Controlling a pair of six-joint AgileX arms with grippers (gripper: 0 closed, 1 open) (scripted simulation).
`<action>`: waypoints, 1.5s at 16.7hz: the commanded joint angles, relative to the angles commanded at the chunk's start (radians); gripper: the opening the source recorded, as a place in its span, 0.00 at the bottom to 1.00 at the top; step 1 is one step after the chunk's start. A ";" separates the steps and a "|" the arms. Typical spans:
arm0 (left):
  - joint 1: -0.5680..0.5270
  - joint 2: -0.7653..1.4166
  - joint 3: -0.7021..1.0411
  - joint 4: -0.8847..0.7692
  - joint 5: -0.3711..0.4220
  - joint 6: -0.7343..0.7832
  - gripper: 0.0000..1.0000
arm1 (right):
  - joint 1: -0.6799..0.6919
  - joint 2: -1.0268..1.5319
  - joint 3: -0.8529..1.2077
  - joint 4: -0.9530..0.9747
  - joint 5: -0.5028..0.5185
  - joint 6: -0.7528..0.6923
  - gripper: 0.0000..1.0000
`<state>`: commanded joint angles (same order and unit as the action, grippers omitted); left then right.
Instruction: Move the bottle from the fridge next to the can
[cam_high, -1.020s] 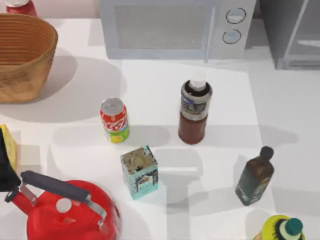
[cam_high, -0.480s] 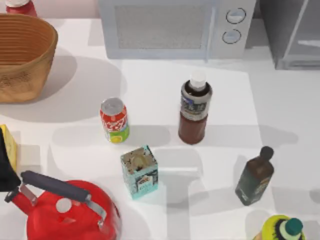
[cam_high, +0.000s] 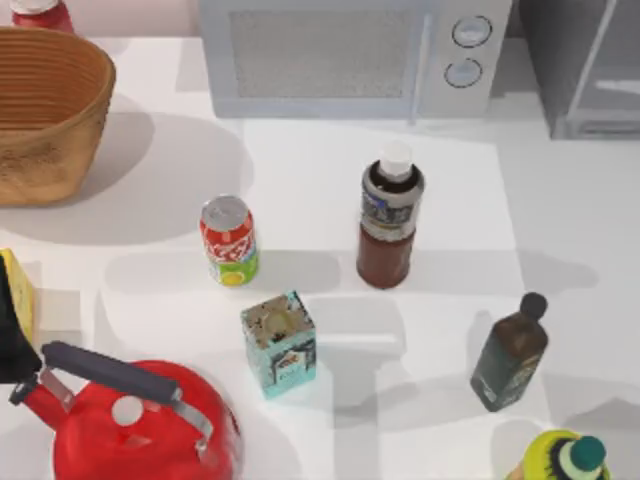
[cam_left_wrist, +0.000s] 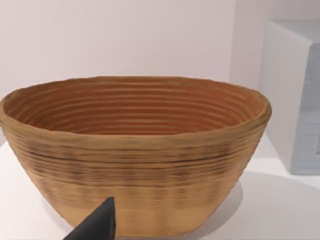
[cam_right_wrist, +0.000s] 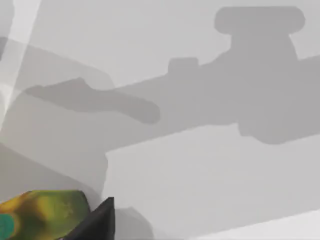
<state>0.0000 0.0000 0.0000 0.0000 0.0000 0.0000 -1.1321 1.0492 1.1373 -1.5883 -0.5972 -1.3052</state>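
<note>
Top view: fridge (cam_high: 585, 65) at far right, microwave (cam_high: 355, 55) beside it; the bottle (cam_high: 389, 215) stands upright mid-table, right of the can (cam_high: 229, 240) (well apart). Left wrist view: basket (cam_left_wrist: 135, 150). Right wrist view: yellow bottle (cam_right_wrist: 45, 212).

The bottle (cam_high: 388, 225) is showing dark reddish-brown liquid, a white cap and a grey-and-dark-blue label. The can (cam_high: 229, 240) is showing red with a silver top and a yellow-green base band. The fridge (cam_high: 585, 65) is presenting grey. The microwave (cam_high: 350, 55) is appearing white with a mesh-patterned door. The basket (cam_left_wrist: 135, 150) is showing tan ribbed weave. The kettle (cam_high: 140, 425) is showing red; the tin (cam_high: 279, 343) teal; the worktop (cam_high: 300, 170) white.
</note>
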 joint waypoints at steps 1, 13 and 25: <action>0.000 0.000 0.000 0.000 0.000 0.000 1.00 | -0.079 0.089 0.027 0.004 -0.041 -0.087 1.00; 0.000 0.000 0.000 0.000 0.000 0.000 1.00 | -0.674 0.766 0.198 0.100 -0.345 -0.740 1.00; 0.000 0.000 0.000 0.000 0.000 0.000 1.00 | -0.624 0.781 0.269 0.246 -0.317 -0.527 1.00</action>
<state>0.0000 0.0000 0.0000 0.0000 0.0000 0.0000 -1.7560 1.8300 1.4060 -1.3421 -0.9145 -1.8325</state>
